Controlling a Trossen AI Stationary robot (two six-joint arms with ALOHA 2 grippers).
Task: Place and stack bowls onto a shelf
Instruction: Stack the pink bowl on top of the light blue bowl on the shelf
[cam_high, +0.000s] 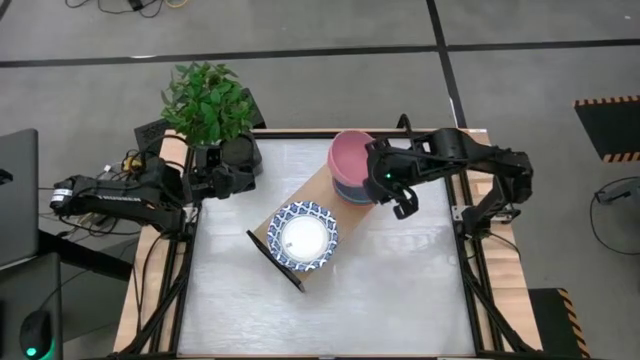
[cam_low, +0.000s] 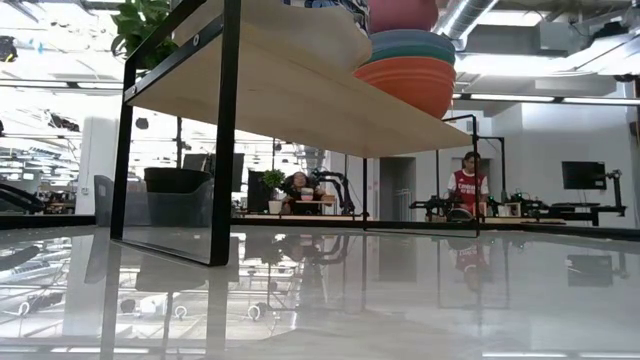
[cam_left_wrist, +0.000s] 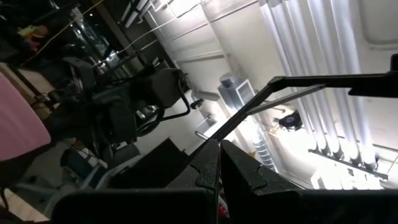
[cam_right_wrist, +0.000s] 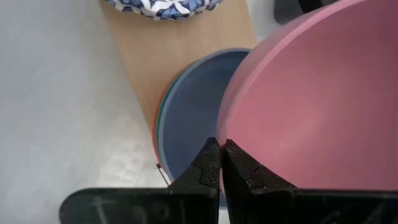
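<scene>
A pink bowl (cam_high: 350, 153) is above a stack of blue, green and red bowls (cam_high: 350, 192) at the far end of the light-wood shelf (cam_high: 308, 196). The shelf stands slantwise on the table. A white bowl with a blue-patterned rim (cam_high: 303, 238) rests on the shelf's near end. My right gripper (cam_right_wrist: 219, 152) is shut on the pink bowl (cam_right_wrist: 311, 99). My left gripper (cam_left_wrist: 219, 155) is shut and empty beside the plant pot at the table's far left, pointing upward. In the low view the pink bowl (cam_low: 400, 12) shows above the stack (cam_low: 410, 70). My right gripper pinches the pink bowl's rim (cam_right_wrist: 225, 134) between its two fingers, one inside the bowl and one outside. The fingers come from the table's right side, slanting down. The bowl is tilted over the blue bowl (cam_right_wrist: 193, 106); whether its underside rests on it, I cannot tell.
A dark pot with a green plant (cam_high: 208, 105) stands at the table's far left corner, close to my left gripper. The shelf's black frame (cam_low: 222, 140) stands on the table. Bare tabletop (cam_high: 390, 290) lies to the near right. People sit in the room beyond the table.
</scene>
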